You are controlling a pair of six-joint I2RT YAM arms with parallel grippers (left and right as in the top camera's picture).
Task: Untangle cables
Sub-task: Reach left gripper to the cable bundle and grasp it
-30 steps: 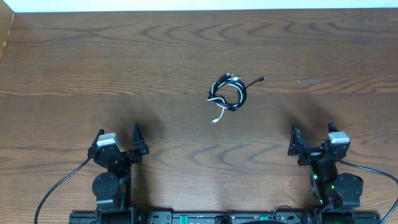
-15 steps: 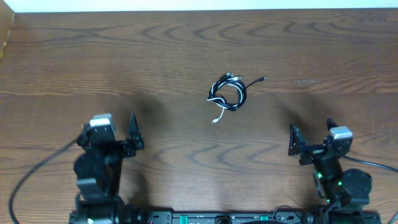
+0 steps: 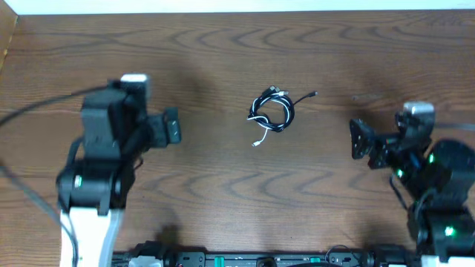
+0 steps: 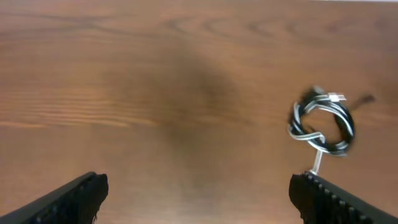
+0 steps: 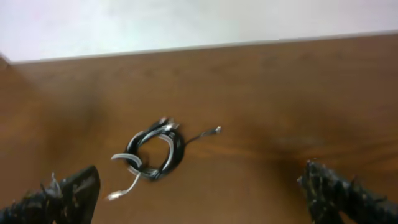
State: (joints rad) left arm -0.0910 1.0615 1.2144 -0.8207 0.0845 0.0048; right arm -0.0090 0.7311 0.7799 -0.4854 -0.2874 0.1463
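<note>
The cables [image 3: 271,112] lie as one small coiled bundle of a black and a white cord at the middle of the wooden table, a black plug end pointing right and a white plug end trailing down-left. The bundle shows in the left wrist view [image 4: 322,127] and the right wrist view [image 5: 155,149]. My left gripper [image 3: 171,126] is open and empty, well to the left of the bundle. My right gripper [image 3: 358,139] is open and empty, to the right of the bundle. Neither touches the cables.
The wooden table [image 3: 223,59] ends at a white strip along the far edge. The arm bases and a black rail sit along the near edge. Thick black arm cables hang at the left.
Both arms have risen from the near edge and moved forward toward the table's middle. The left arm has swung up and turned right. The cable bundle has not moved.
</note>
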